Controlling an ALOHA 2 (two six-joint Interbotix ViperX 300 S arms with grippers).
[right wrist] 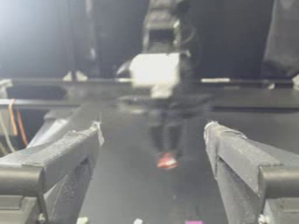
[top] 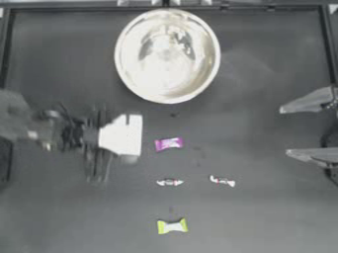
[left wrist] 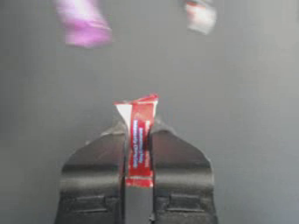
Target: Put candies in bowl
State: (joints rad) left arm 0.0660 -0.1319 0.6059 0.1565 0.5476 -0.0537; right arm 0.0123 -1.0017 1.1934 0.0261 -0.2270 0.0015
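The shiny silvery-white bowl (top: 167,55) stands at the back middle of the table. My left gripper (left wrist: 138,127) is shut on a red candy (left wrist: 140,140), which sticks up between the jaws. In the top view the blurred left arm (top: 79,133) reaches in from the left, below and left of the bowl. On the table lie a purple candy (top: 169,144), two clear candies (top: 170,182) (top: 222,181) and a yellow-green candy (top: 172,226). My right gripper (top: 294,129) stays open at the right edge, holding nothing.
A raised rim (top: 165,7) runs along the table's back edge. The right wrist view looks across the table at the left arm (right wrist: 156,72) and the red candy (right wrist: 167,161) it holds.
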